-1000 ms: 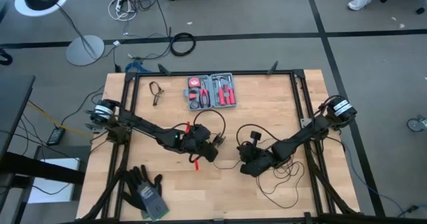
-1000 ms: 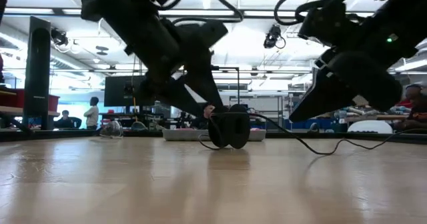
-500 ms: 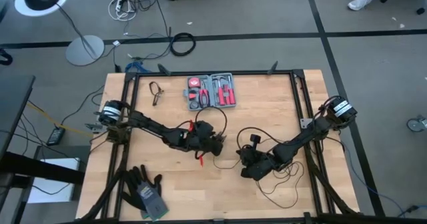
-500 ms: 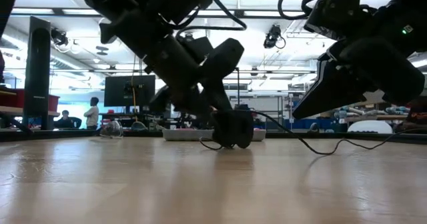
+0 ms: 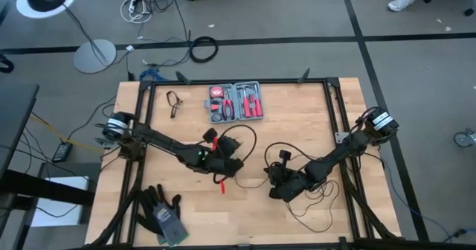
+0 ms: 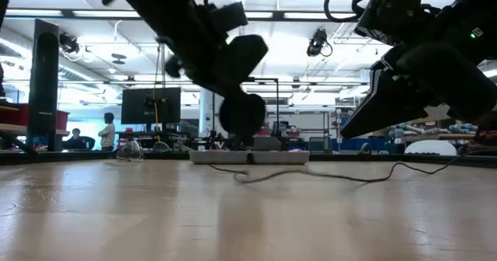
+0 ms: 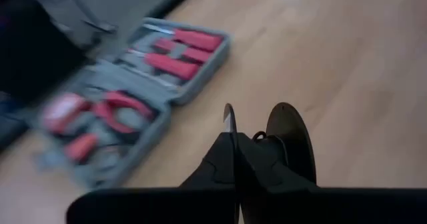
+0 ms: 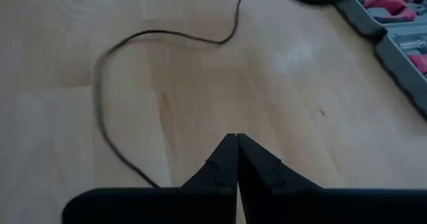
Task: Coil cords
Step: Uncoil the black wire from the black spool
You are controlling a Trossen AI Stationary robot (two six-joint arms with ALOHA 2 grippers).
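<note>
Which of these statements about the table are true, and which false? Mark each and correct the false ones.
1. The red tool kit lies open. True.
2. The disc rests flat on the table. False: it hangs above the wood.
3. The left gripper is wide open. False: its fingers are shut, apparently on the cord right beside the disc.
4. Gloves lie near the table's edge on the left arm's side. True.

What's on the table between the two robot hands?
From above, only thin loops of the black wire on bare wood lie between the left gripper and the right gripper.
</note>
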